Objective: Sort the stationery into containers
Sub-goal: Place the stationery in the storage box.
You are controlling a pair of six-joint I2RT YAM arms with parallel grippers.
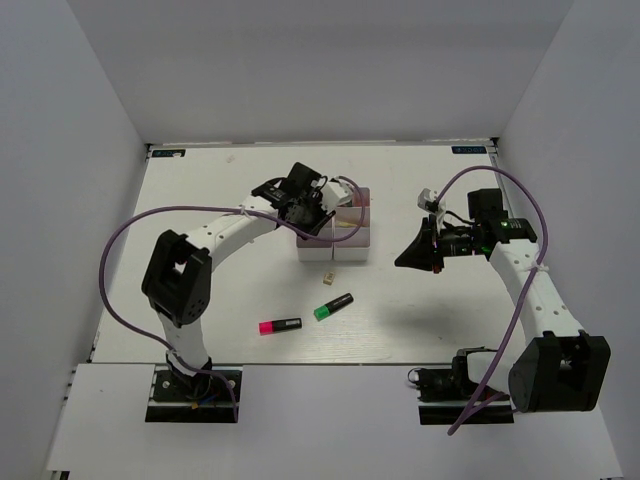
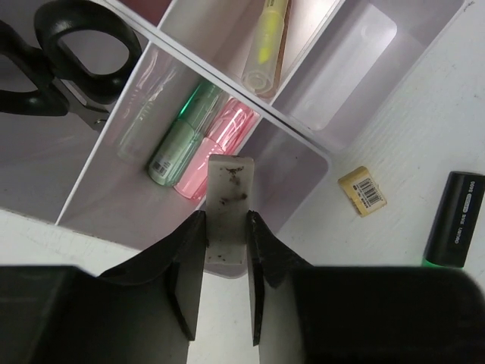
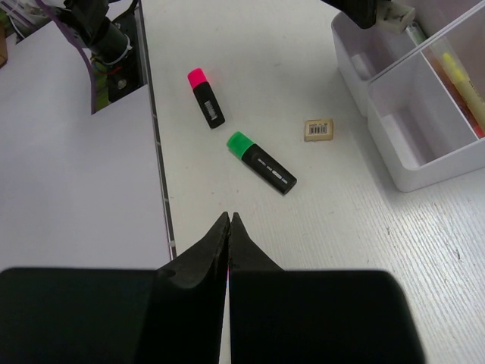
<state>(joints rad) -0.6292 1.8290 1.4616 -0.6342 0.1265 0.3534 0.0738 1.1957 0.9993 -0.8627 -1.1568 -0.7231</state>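
Whitish speckled rectangular block, perhaps an eraser, is being pinched by the left gripper; the right gripper is pressing its fingers together.

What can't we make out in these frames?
- Top view: the left gripper covers much of the bins, so their contents are unreadable.
- Left wrist: scissors cut by the top-left edge, blades behind a bin wall.
- Left wrist: white block, gripped sides hidden by the fingers.
- Right wrist: bins cut by the right edge; print on the small eraser too small.
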